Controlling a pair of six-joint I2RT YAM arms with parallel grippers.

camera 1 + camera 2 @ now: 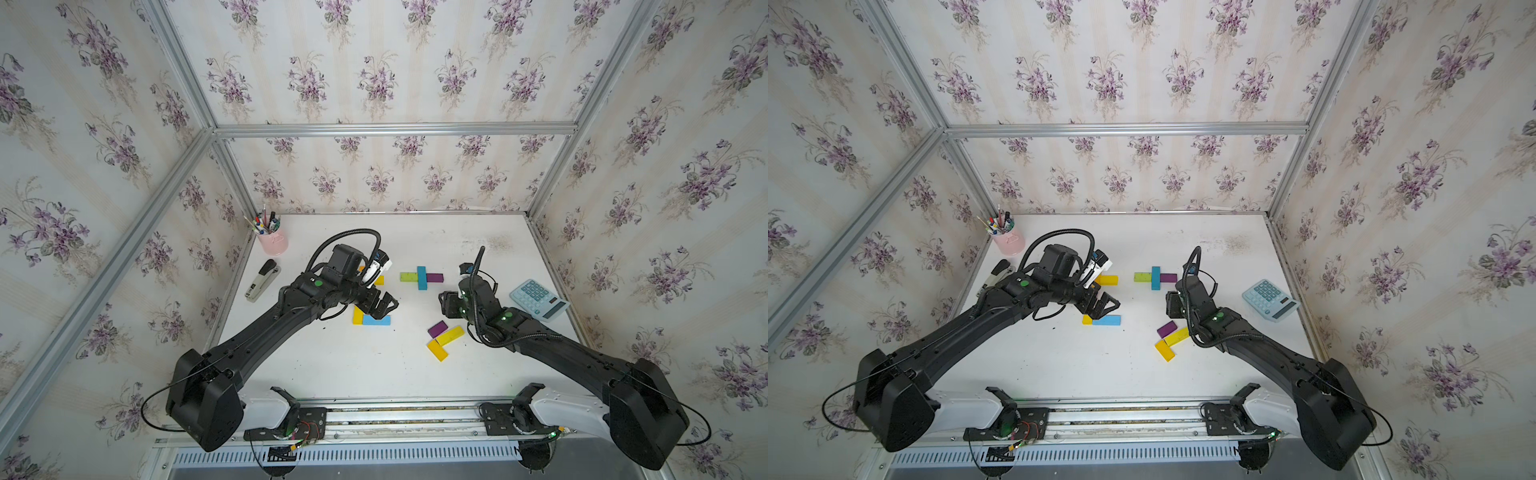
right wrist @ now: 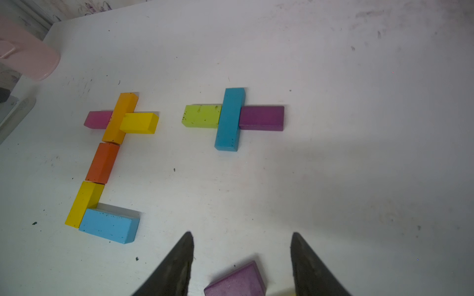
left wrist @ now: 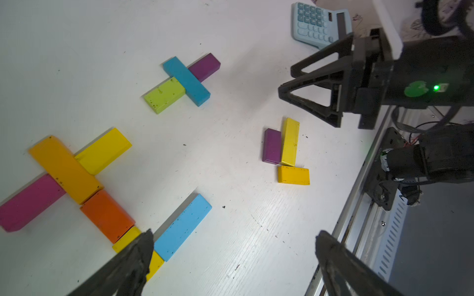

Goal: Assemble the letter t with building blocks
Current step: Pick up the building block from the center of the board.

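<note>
Several building blocks lie flat on the white table. A teal block (image 2: 229, 119) crosses a lime block (image 2: 201, 115) and a purple block (image 2: 262, 118). To its left, an amber block (image 2: 120, 118), a magenta (image 2: 97, 119), a yellow (image 2: 139, 123), an orange (image 2: 102, 162), another yellow (image 2: 83, 203) and a light blue block (image 2: 109, 225) form a hooked t. My right gripper (image 2: 242, 234) is open, hovering over a loose purple block (image 2: 236, 280) without touching it. Two yellow blocks (image 1: 451, 335) (image 1: 437, 350) lie beside that purple one. My left gripper (image 3: 234, 234) is open and empty, next to the light blue block (image 3: 182, 225).
A pale blue calculator (image 1: 538, 299) lies at the right edge of the table. A stapler (image 1: 262, 280) and a pink pen cup (image 1: 273, 241) stand at the back left. The metal rail (image 1: 399, 415) runs along the front edge.
</note>
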